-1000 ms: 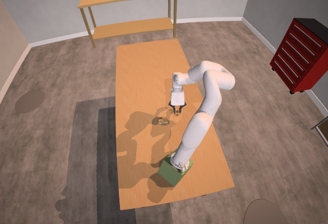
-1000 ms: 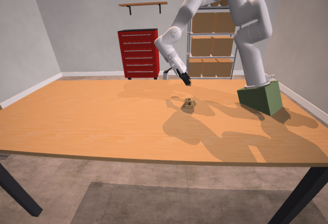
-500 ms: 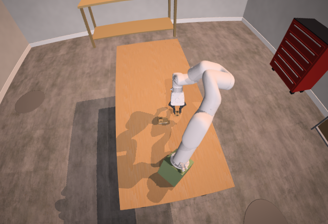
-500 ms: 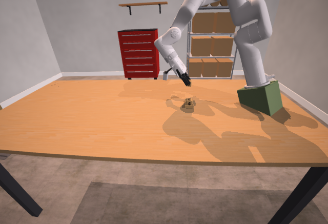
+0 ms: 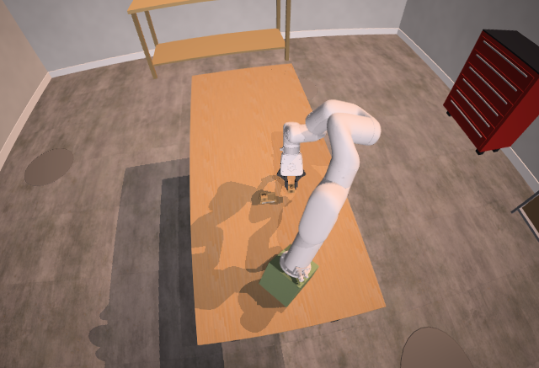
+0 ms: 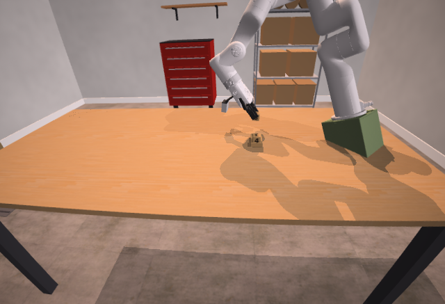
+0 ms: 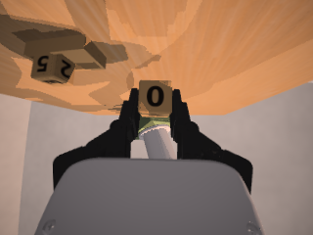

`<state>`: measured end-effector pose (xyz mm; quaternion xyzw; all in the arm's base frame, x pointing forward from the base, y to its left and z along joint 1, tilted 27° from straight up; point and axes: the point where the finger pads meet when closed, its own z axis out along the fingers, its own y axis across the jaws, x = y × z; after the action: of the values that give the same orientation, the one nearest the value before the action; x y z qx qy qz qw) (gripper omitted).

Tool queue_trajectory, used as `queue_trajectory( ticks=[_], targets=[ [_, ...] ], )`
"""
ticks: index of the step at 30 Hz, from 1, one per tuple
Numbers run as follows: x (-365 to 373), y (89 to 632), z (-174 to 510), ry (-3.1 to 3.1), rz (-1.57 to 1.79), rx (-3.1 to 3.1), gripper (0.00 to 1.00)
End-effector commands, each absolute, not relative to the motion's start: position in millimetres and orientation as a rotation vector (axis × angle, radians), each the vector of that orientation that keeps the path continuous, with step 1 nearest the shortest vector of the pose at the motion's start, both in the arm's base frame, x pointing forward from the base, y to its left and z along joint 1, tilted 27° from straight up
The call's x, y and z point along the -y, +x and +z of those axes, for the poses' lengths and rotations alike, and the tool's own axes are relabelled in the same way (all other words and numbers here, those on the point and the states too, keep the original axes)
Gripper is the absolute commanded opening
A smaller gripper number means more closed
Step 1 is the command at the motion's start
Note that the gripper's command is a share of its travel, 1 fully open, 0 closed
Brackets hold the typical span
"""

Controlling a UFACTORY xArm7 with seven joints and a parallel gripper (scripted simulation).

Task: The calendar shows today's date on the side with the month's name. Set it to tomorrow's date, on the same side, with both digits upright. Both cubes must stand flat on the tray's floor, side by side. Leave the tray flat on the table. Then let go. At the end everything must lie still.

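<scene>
Part-open gripper grips the "0" cube
</scene>
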<state>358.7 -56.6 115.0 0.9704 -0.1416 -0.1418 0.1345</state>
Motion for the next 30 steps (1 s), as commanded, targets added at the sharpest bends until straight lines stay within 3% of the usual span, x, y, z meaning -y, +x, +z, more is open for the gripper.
queue_trajectory(
  ticks=[1, 30],
  targets=[
    [57.5, 361.4, 111.7, 2.815, -0.407, 0.409, 0.29],
    [71.0, 371.8, 78.0, 2.815, -0.407, 0.409, 0.29]
  ],
)
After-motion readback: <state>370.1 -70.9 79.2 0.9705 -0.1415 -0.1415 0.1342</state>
